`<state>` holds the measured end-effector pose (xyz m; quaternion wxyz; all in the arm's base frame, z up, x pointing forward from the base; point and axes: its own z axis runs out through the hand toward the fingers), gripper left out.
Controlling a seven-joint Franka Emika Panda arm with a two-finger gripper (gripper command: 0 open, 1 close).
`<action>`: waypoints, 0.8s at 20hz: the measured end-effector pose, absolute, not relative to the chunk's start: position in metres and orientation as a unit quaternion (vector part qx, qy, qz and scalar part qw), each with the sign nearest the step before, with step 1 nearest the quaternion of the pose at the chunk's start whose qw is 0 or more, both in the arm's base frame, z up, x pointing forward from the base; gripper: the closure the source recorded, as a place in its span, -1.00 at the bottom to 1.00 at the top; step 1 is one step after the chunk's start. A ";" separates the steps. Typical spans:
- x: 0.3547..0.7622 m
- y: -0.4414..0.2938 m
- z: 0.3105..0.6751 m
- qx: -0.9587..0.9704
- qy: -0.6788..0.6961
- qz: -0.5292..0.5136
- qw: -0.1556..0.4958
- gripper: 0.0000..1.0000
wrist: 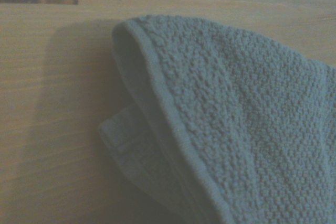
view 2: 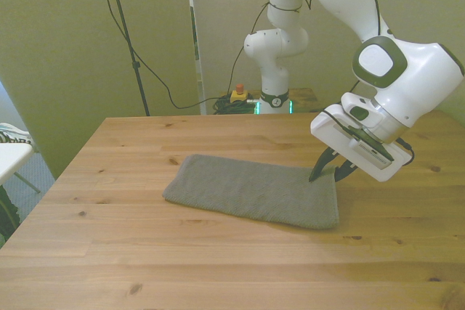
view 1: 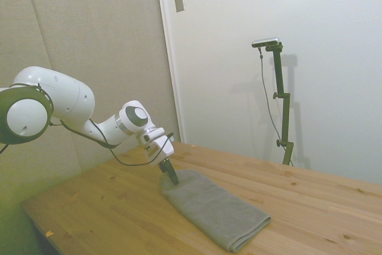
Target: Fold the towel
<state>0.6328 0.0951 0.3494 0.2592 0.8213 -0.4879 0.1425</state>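
- Where the white arm (view 2: 396,70) reaches down, the tool (view 2: 328,167) sits at one short end of the towel (view 2: 254,190), at the front view's right, its dark fingers (view 2: 318,168) slightly spread and angled down at the corner; whether they pinch any cloth, I cannot tell.
- The towel lies flat as a long grey strip near the middle of the surface (view 2: 218,266), running slantwise across the boards.
- Up close in the wrist view, the towel (wrist: 236,119) shows a nubbly weave with a rounded top layer and a lower hemmed corner (wrist: 123,140) poking out beneath it.
- The surface is pale wooden planks with dark knots, bare around the towel.
- Behind it in the front view stand plain beige walls, a black cable (view 2: 156,78) trailing down to the arm's base, and a small yellow and red device (view 2: 237,94) beside it.
- In the side view, a white wall (view 1: 239,58) meets a beige panel (view 1: 89,28), with a small plate (view 1: 179,0) mounted high on the white part.
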 end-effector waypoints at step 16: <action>0.609 0.077 0.417 0.818 -0.502 0.166 0.226 1.00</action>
